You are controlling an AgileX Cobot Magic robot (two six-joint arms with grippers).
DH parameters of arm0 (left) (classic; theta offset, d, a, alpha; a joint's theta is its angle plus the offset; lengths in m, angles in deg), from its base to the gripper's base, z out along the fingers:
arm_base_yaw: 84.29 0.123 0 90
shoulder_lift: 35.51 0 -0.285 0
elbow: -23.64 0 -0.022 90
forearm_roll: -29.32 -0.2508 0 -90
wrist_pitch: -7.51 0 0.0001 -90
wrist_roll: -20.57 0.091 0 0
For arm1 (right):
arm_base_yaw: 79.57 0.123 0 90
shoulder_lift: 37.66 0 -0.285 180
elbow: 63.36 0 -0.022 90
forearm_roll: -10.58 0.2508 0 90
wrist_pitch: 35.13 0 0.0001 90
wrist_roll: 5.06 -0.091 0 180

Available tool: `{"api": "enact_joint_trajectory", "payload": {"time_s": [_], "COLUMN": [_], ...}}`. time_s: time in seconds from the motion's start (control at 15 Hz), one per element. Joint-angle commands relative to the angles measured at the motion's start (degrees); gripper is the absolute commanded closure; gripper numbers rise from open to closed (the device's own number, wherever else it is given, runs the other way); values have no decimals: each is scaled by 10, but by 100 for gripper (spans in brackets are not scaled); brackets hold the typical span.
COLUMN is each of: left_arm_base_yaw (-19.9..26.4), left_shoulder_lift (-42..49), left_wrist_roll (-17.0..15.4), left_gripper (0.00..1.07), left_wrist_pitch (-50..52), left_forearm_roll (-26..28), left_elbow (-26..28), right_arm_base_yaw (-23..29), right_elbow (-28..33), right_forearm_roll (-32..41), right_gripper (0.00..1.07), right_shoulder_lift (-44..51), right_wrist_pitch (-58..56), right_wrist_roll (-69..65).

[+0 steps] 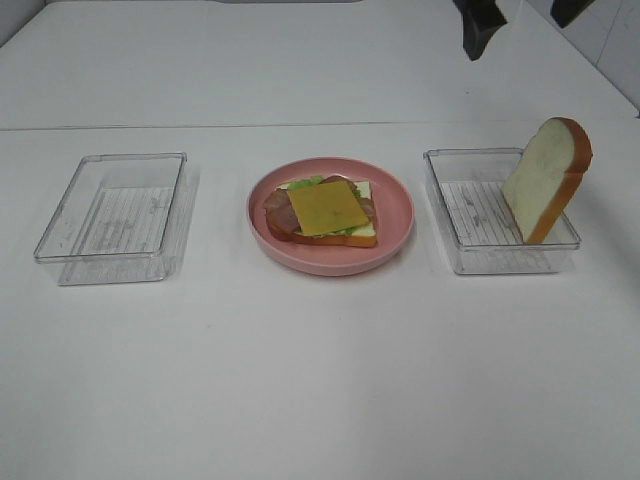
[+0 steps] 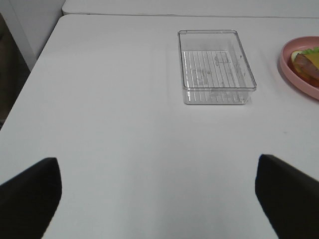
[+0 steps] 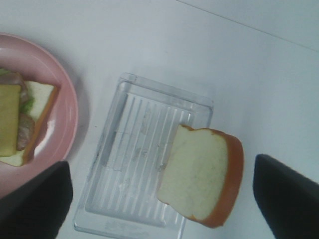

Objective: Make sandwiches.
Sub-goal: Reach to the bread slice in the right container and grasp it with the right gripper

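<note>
Closing the sandwich is, in our judgement, the step in hand. We find the right gripper spread wide and empty above the last bread slice, which leans on edge against the far-right wall of the right tray. We advise gripping across its crust and laying it flat on the cheese topping the stack on the pink plate. The left gripper hangs wide and empty near the left tray. The white table lies bare beside pale walls.
</note>
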Motion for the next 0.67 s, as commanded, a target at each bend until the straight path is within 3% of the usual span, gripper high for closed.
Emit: {"api": "enact_joint_trajectory", "payload": {"time_s": [0.07, 0.47, 0.67], "left_arm_base_yaw": [1, 1, 1], "left_shoulder_lift": [9, 9, 9], "left_wrist_roll": [2, 2, 2], "left_gripper": [6, 6, 6], "left_wrist_pitch": [2, 2, 2], "left_forearm_roll": [5, 5, 5], "left_elbow": [-1, -1, -1], "right_arm_base_yaw": [-32, -92, -143], "right_elbow": [-3, -3, -3], "right_forearm_roll": [5, 34, 84], "right_gripper": [11, 11, 11], "right_shoulder_lift": [26, 32, 20], "right_wrist_pitch": [-14, -30, -29], "right_wrist_roll": [-8, -8, -1]}}
